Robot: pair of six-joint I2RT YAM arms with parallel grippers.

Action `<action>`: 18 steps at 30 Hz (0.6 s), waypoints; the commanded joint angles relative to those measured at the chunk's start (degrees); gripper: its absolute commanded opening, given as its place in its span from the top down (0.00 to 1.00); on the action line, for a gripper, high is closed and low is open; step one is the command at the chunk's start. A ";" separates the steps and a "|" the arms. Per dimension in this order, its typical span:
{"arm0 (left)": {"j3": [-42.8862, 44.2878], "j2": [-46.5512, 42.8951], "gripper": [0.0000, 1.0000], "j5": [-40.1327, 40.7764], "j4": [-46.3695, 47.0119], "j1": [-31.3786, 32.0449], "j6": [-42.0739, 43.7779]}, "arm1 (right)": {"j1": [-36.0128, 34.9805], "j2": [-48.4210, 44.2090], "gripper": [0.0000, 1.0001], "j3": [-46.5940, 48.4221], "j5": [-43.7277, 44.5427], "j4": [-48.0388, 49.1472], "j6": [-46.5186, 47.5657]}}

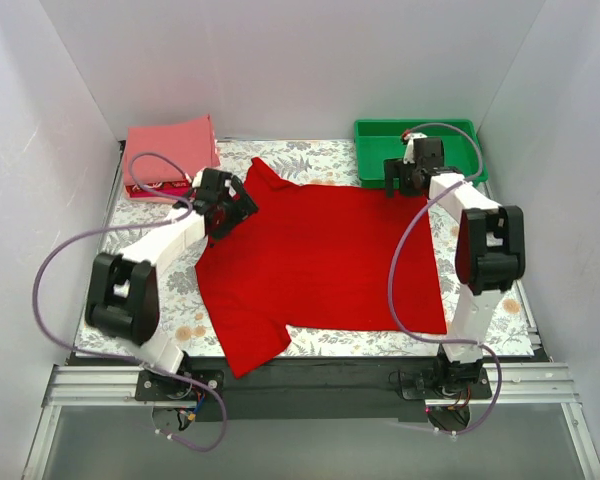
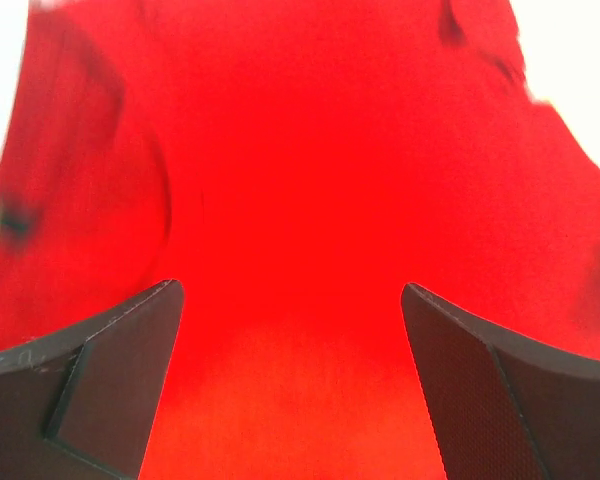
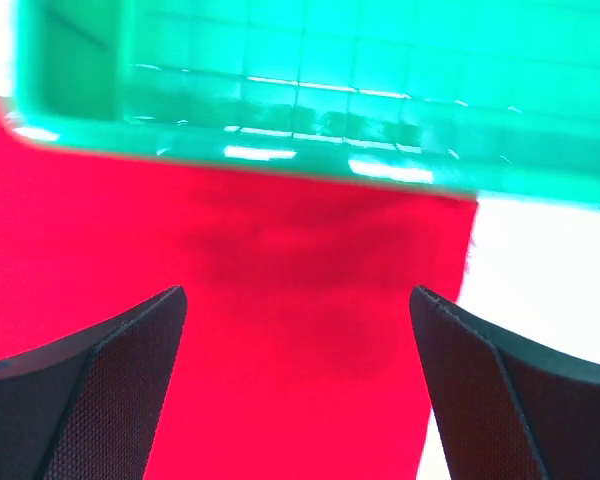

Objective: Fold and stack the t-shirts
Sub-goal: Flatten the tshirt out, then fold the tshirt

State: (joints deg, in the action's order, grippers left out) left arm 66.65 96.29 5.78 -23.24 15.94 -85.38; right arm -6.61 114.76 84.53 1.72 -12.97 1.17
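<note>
The folded pink stack sits just beyond my left claw. That claw gapes wide over the left edge of the red t-shirt, gripping nothing. The shirt lies flat on the worktop. My right claw is spread wide too and empty, above the shirt's far corner, with the green tray just beyond it.

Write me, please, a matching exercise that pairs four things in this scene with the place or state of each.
Things:
1. bright red cloth t-shirt
2. green plastic tray
3. folded salmon-pink cloth t-shirt
4. left claw

Places or states:
A. far left corner of the table
B. open, poised over red fabric
C. far right corner of the table
D. spread flat across the table's middle

Pairs: 1-D, 2-C, 3-A, 4-B
</note>
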 commanded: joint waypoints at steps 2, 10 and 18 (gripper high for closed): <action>-8.63 -15.30 0.10 7.05 -7.59 5.84 -7.41 | -1.12 -13.23 0.02 -5.50 5.22 0.93 -6.95; -24.71 -33.35 0.10 5.13 -25.35 24.36 -19.90 | -1.30 -31.78 0.02 -22.72 5.93 1.55 -17.95; -28.33 -35.47 0.16 4.86 -45.21 46.35 -43.36 | -1.30 -40.40 0.02 -32.05 4.62 1.55 -20.50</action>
State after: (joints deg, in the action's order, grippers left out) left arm 39.31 61.41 10.09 -56.90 57.78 -110.21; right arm -7.94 77.32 53.80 6.96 -12.49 -16.88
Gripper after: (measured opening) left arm 0.861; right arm 0.984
